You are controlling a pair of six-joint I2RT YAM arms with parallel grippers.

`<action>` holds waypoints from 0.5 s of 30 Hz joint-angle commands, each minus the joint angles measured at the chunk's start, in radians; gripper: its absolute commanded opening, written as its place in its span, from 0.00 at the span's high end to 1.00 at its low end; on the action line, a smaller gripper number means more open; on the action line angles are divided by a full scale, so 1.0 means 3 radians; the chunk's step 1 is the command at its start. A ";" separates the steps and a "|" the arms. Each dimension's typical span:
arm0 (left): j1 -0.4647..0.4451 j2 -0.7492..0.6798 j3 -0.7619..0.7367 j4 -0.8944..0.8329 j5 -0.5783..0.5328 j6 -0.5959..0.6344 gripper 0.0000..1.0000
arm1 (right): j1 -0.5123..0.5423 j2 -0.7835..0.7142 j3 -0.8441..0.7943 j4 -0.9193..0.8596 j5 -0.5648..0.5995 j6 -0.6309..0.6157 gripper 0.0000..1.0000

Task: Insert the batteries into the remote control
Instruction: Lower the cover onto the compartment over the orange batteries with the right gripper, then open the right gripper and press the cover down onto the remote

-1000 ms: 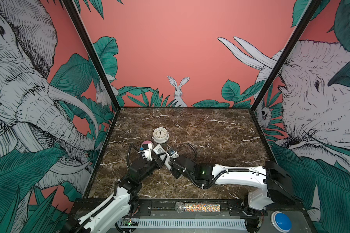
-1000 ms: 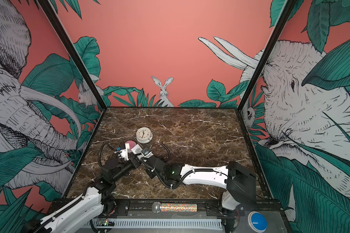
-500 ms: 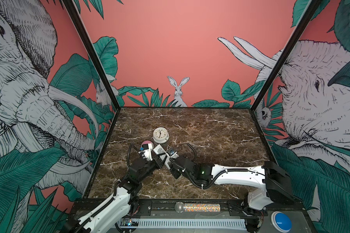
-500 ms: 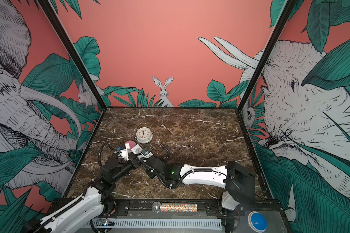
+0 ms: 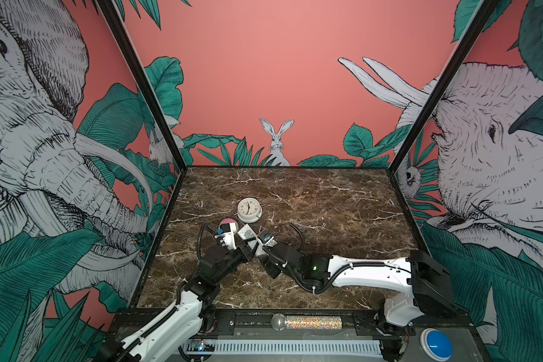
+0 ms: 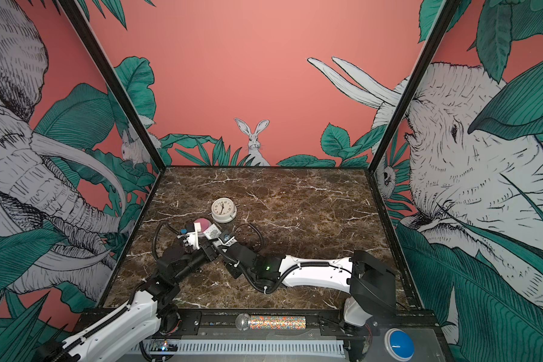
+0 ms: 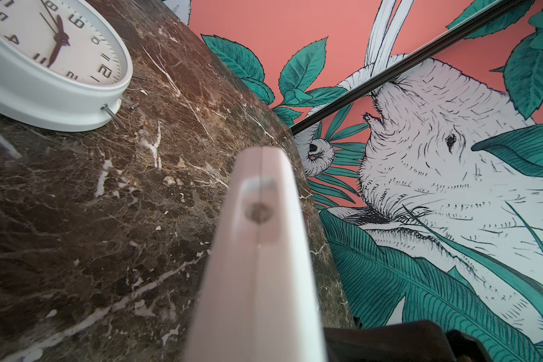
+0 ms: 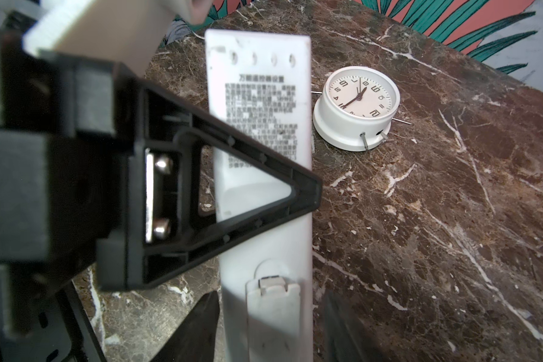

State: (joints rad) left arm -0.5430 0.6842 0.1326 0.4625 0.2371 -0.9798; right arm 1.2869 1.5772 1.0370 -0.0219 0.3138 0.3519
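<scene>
The remote control point(image 8: 261, 103) is a long white bar, held above the marble with its printed label side toward the right wrist camera and its battery cover point(image 8: 273, 313) in place. My left gripper point(image 8: 232, 188) is shut on the remote's middle, one black triangular finger crossing the label. My right gripper point(image 8: 268, 326) is open, its dark fingers point(image 8: 195, 329) standing on either side of the cover end with a gap showing. In both top views the two grippers point(image 5: 243, 247) point(image 6: 220, 247) meet at the remote point(image 5: 247, 233). The left wrist view shows the remote point(image 7: 261, 250) edge-on and blurred. The batteries are out of view.
A round white clock point(image 5: 249, 210) lies just behind the remote, also in the wrist views point(image 8: 358, 106) point(image 7: 44, 62). A pink-and-white round thing point(image 5: 228, 225) sits beside the left wrist. On the front rail lie a glittery microphone point(image 5: 308, 322) and a blue button point(image 5: 435, 343).
My right gripper's jaws have spread apart around the remote's cover end. Both arms and the remote have stayed almost where they were.
</scene>
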 commanded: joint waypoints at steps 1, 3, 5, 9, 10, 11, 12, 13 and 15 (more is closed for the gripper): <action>-0.0010 -0.0051 0.0069 0.0115 -0.0038 -0.0022 1.00 | 0.0020 -0.0010 0.0093 -0.0013 -0.0013 -0.0044 0.39; -0.0011 -0.0052 0.0069 0.0115 -0.0036 -0.0023 1.00 | 0.0021 -0.0031 0.0124 -0.0084 -0.0008 -0.0061 0.37; -0.0011 -0.0052 0.0060 0.0114 -0.0035 -0.0026 1.00 | 0.0021 -0.0037 0.0177 -0.0188 0.0009 -0.0082 0.35; -0.0012 -0.0056 0.0054 0.0101 -0.0038 -0.0020 1.00 | 0.0018 -0.0089 0.0211 -0.0293 -0.0031 -0.0150 0.31; -0.0009 -0.0054 0.0055 0.0100 -0.0034 -0.0020 1.00 | 0.0021 -0.0104 0.0223 -0.0317 -0.0059 -0.0177 0.30; -0.0009 -0.0057 0.0055 0.0099 -0.0039 -0.0022 1.00 | 0.0021 -0.0120 0.0243 -0.0361 -0.0102 -0.0215 0.30; -0.0013 -0.0057 0.0058 0.0100 -0.0035 -0.0019 1.00 | 0.0019 -0.0136 0.0276 -0.0426 -0.0138 -0.0265 0.30; -0.0012 -0.0062 0.0059 0.0095 -0.0036 -0.0020 1.00 | 0.0023 -0.0152 0.0298 -0.0484 -0.0167 -0.0303 0.30; -0.0013 -0.0073 0.0060 0.0079 -0.0035 -0.0016 1.00 | 0.0016 -0.0203 0.0357 -0.0648 -0.0197 -0.0366 0.30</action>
State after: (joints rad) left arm -0.5426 0.6827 0.1326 0.4622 0.2371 -0.9794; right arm 1.2869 1.5631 1.1038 -0.1543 0.2756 0.2852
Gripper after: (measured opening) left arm 0.211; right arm 0.702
